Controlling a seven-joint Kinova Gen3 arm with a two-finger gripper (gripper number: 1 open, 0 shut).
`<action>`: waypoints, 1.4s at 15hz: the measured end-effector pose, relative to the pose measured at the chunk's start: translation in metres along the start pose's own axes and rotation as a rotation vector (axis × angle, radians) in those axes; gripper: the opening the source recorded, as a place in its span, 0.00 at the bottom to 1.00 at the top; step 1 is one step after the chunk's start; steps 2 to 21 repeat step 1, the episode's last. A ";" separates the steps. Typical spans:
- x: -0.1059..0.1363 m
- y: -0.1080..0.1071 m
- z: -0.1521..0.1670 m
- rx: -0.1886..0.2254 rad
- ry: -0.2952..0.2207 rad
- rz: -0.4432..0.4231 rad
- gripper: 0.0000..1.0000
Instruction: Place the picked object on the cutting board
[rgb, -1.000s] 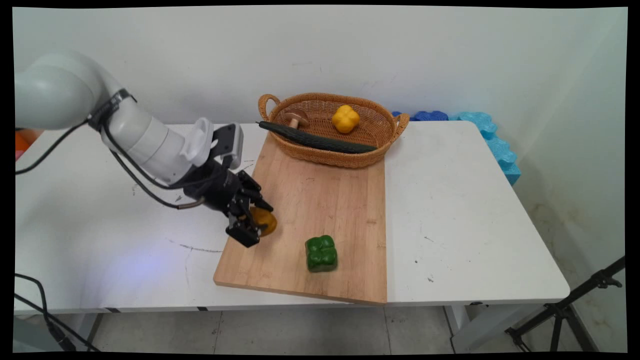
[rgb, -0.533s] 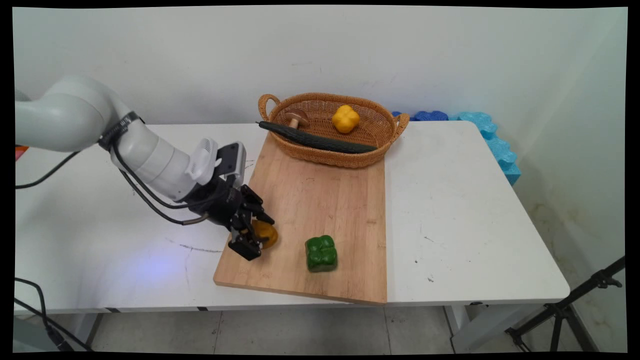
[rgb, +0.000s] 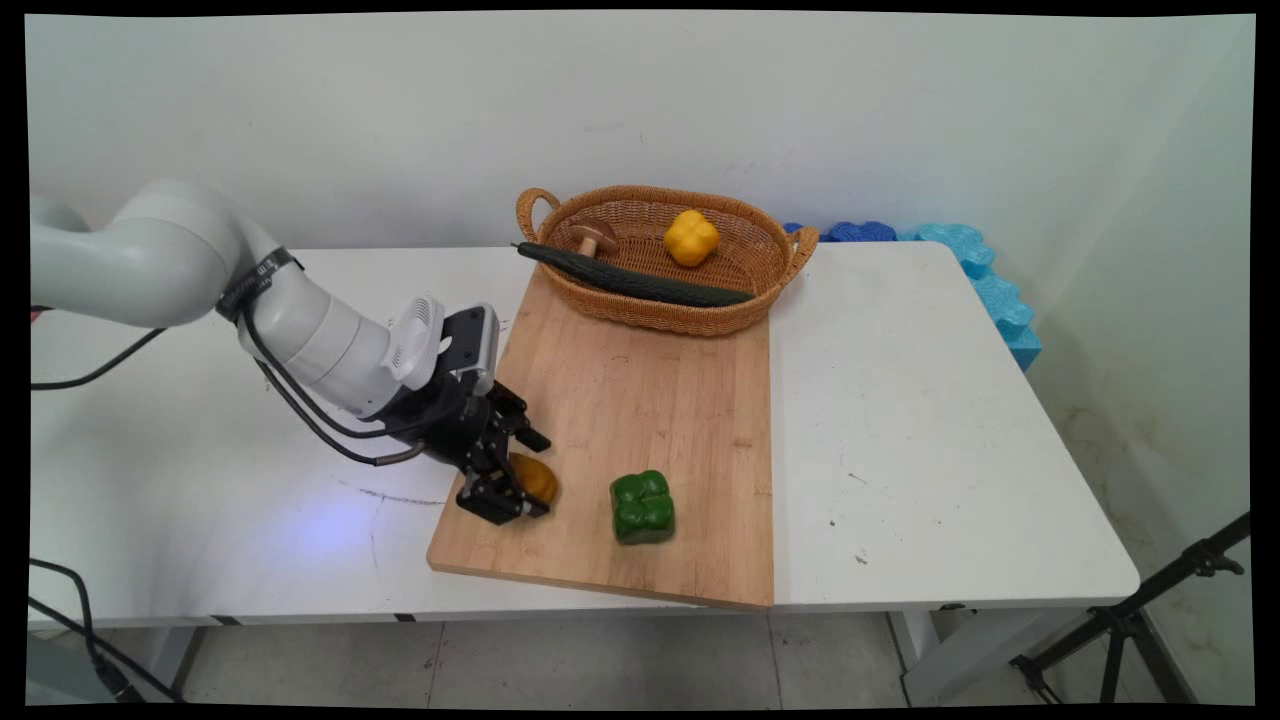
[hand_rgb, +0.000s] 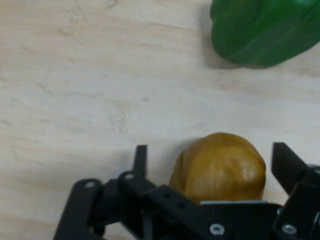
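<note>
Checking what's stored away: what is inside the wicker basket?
In the wicker basket: a yellow pepper, a mushroom, and a cucumber overhanging the rim. The near wall hides part of the floor.

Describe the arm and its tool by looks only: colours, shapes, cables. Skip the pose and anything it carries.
The arm is glossy white, built of thick rounded links, with a dark band around one joint. Thin black cables loop beneath it toward the wrist. A white ribbed collar and a small grey-and-black box sit just behind the tool, which is matte black: an open linkage of bars with silver pins, ending in two slim fingers.
</note>
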 end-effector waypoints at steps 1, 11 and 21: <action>-0.001 0.000 0.001 -0.001 0.001 0.005 1.00; -0.001 0.000 0.001 -0.001 0.001 0.005 1.00; -0.001 0.000 0.001 -0.001 0.001 0.005 1.00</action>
